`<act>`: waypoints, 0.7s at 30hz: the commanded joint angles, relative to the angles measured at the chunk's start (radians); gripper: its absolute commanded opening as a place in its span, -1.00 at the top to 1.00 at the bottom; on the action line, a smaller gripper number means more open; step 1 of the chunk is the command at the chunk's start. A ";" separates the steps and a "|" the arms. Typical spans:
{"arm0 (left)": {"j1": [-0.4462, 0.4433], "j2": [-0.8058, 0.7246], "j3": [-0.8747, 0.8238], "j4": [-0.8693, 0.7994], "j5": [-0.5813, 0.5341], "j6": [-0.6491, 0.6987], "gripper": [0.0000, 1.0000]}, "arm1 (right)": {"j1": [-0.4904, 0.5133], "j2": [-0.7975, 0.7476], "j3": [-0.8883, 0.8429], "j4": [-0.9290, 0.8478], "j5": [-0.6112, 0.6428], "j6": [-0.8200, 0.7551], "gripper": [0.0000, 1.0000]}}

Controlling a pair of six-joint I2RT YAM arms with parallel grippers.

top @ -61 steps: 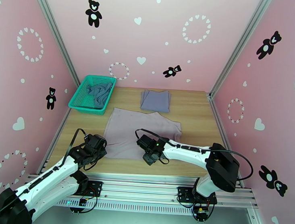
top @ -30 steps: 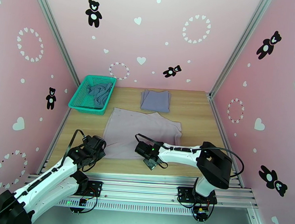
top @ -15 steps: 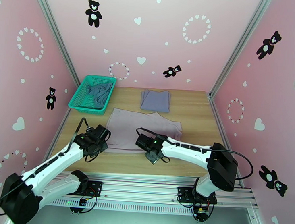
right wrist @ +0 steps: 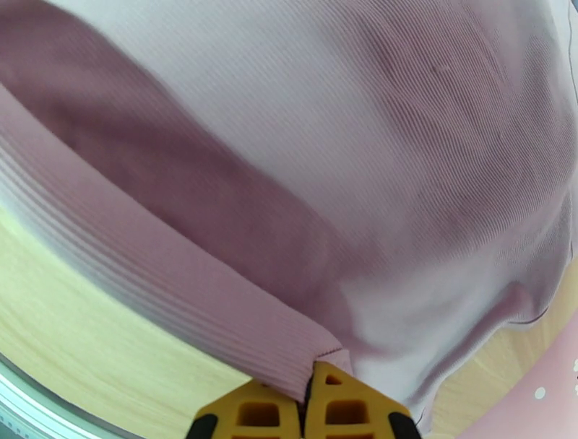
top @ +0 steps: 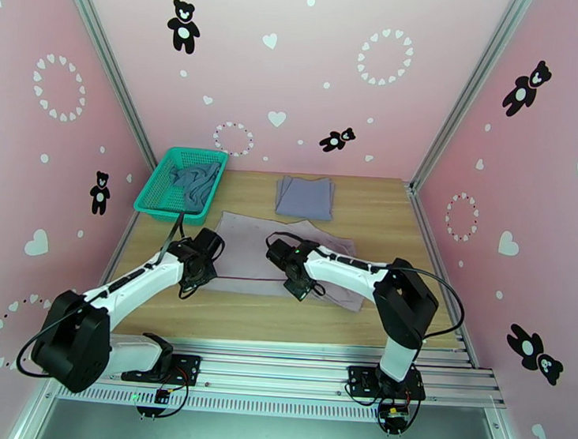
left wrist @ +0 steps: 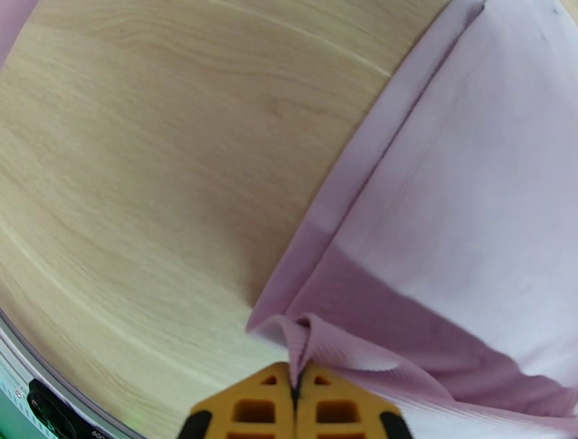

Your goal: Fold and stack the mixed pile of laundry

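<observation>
A pale mauve-grey garment (top: 249,245) lies spread on the table's middle, its near hem lifted and doubled back over itself. My left gripper (top: 199,272) is shut on the hem's left corner (left wrist: 303,339). My right gripper (top: 301,287) is shut on the hem further right (right wrist: 318,346). The hem stretches taut between them. A grey-lavender garment (top: 305,197) lies folded at the back centre. A dusty teal-blue top (top: 195,180) is crumpled in the green mesh basket (top: 151,203).
The basket stands at the table's back left corner. Bare wood (top: 281,327) runs along the near edge in front of the garment. Pink walls enclose the table on three sides.
Both grippers have carried the garment's near hem away from the front edge toward the back, folding the cloth over itself. Bare table now shows where the hem lay.
</observation>
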 commanded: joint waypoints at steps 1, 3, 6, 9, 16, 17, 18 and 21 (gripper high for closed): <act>0.014 0.045 0.041 0.025 -0.037 0.036 0.51 | -0.006 0.042 0.035 -0.029 -0.001 -0.028 1.00; 0.015 0.063 0.049 0.032 -0.038 0.037 0.28 | -0.009 0.052 0.038 -0.020 0.009 -0.020 0.90; 0.015 0.076 0.071 0.025 -0.054 0.040 -0.09 | -0.014 0.050 0.041 -0.004 0.021 -0.003 0.43; 0.017 0.071 0.096 0.001 -0.080 0.044 -0.20 | -0.020 0.035 0.040 0.011 0.045 0.017 0.00; 0.017 0.005 0.112 -0.044 -0.079 0.053 -0.02 | -0.031 -0.009 0.039 0.049 0.087 0.097 -0.30; 0.017 -0.007 0.102 -0.046 -0.065 0.055 0.07 | -0.031 -0.011 0.038 0.053 0.093 0.108 -0.30; 0.017 -0.023 0.087 -0.049 -0.049 0.055 0.14 | -0.031 -0.013 0.035 0.058 0.094 0.117 -0.30; 0.017 -0.066 0.030 -0.042 0.030 0.050 0.31 | -0.033 -0.010 0.032 0.070 0.109 0.147 -0.21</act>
